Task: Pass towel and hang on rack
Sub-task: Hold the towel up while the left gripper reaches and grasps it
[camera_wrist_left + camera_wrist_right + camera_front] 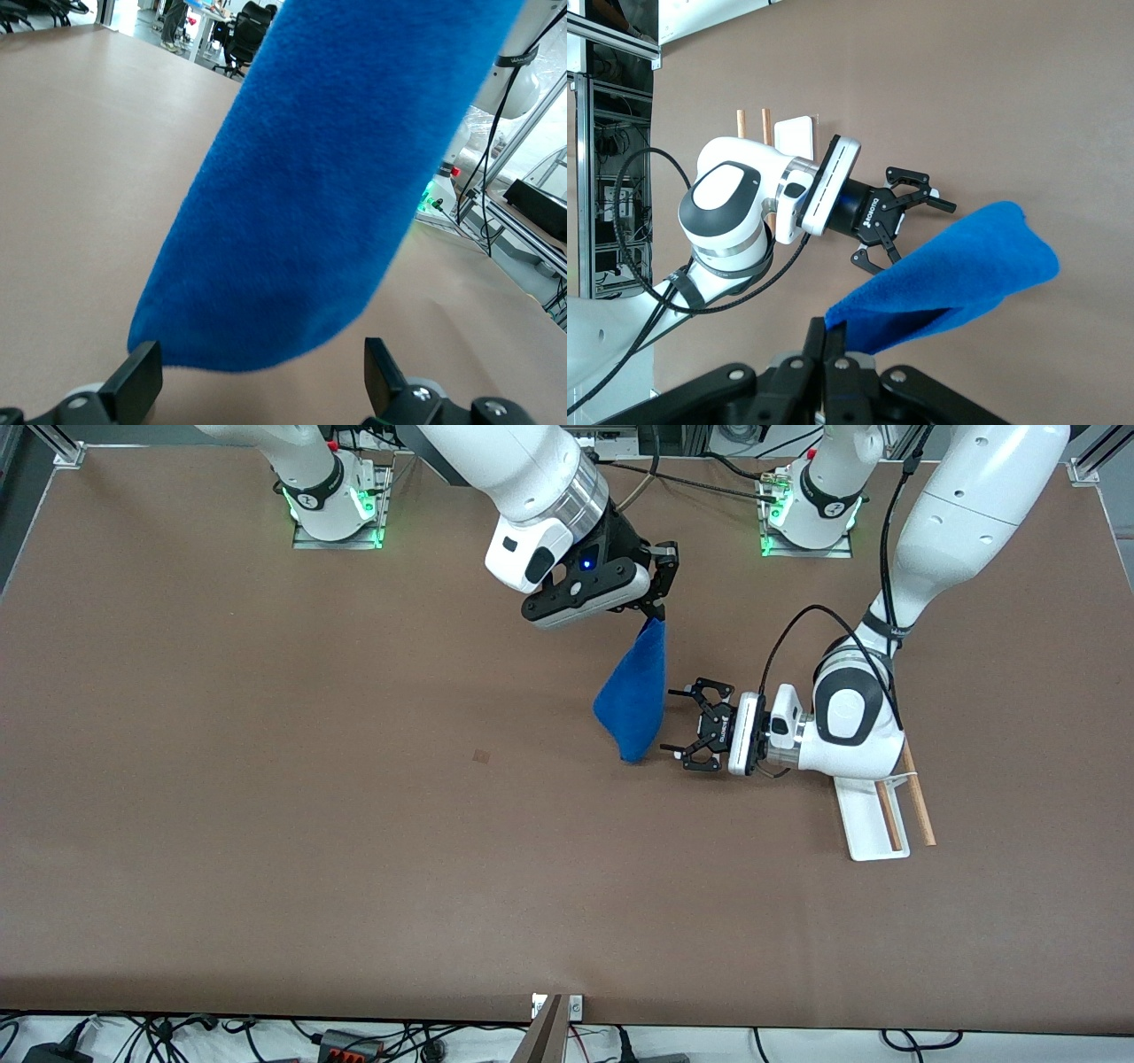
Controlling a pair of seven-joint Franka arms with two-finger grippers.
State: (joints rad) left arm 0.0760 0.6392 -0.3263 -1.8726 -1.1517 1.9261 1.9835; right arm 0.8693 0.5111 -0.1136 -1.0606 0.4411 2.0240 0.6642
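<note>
My right gripper (654, 608) is shut on the top corner of a blue towel (635, 703), which hangs in the air over the middle of the table. The pinch shows in the right wrist view (833, 329), with the towel (948, 279) spreading away. My left gripper (680, 724) is open, level with the towel's lower end and just beside it, toward the left arm's end. In the left wrist view the towel (328, 186) fills the space ahead of the open gripper (261, 372). The rack (873, 819) stands under the left arm, its wooden rods (919, 806) partly hidden.
The brown table (266, 779) stretches wide around the towel. A small dark mark (481, 756) lies on it toward the right arm's end. The arm bases (337, 505) stand along the edge farthest from the front camera. Cables lie below the table's near edge.
</note>
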